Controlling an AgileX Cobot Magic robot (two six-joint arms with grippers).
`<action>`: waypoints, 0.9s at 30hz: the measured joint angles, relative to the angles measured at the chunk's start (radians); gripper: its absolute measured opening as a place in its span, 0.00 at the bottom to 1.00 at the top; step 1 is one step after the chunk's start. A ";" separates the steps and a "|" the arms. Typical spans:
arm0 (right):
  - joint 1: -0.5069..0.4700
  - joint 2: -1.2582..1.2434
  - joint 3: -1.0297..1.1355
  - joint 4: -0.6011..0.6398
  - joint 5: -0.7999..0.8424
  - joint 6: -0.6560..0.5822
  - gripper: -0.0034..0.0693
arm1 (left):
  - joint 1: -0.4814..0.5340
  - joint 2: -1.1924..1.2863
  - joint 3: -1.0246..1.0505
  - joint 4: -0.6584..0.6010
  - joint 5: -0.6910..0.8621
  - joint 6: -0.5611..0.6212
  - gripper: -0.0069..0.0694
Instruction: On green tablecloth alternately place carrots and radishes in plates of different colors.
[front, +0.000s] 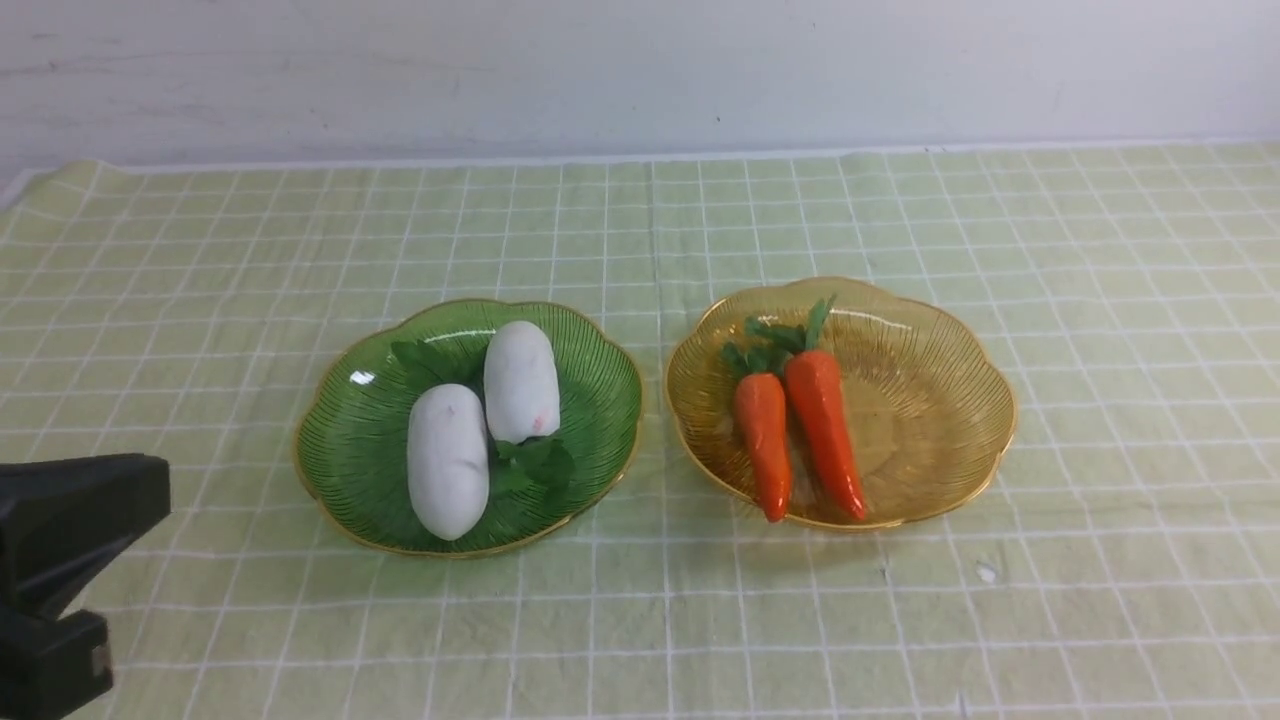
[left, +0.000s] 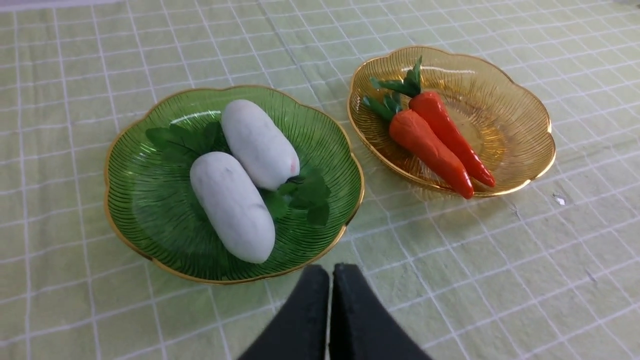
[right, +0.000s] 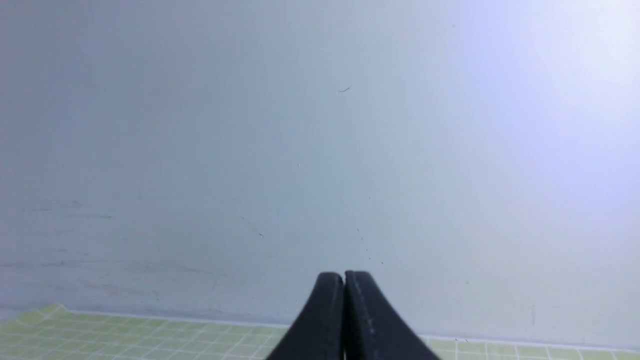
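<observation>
The green tablecloth (front: 200, 250) covers the table across the whole front view and is slightly wrinkled. Two plates rest on it side by side, near each other but not touching: the green plate (front: 345, 440) left of centre in the frame, the amber plate (front: 940, 400) right of centre. The green plate holds both radishes, lying lengthwise and touching along their sides. The lower radish (front: 447, 460) sits toward the bottom of the plate, the upper radish (front: 520, 380) above it and to its right, with dark green leaves spread around them. The amber plate holds both carrots in its left half, close alongside one another, leafy tops toward the top of the frame and points toward the bottom. The left carrot (front: 765, 440) reaches the plate's lower rim with its tip; the right carrot (front: 825, 430) lies just beside it. A small white mark (front: 987, 572) shows on the cloth below the amber plate. The left gripper (left: 330, 272) has its black fingers pressed together with nothing between them, above bare cloth just outside the green plate's rim. A black part of the left arm (front: 70, 540) occupies the lower left corner of the front view, apart from the green plate. The right gripper (right: 344, 276) is likewise closed and empty, facing the pale wall (right: 300, 150) above a strip of cloth; where it stands relative to the plates cannot be told.
</observation>
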 joint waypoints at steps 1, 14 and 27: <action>0.000 0.000 0.001 0.000 0.000 0.000 0.03 | 0.000 -0.022 0.010 0.003 -0.001 0.000 0.08; 0.000 -0.001 0.001 -0.003 0.004 0.000 0.03 | 0.000 -0.258 0.102 -0.039 0.017 0.000 0.08; 0.000 -0.001 0.001 -0.003 0.005 0.000 0.03 | 0.003 -0.271 0.148 0.020 -0.036 0.044 0.08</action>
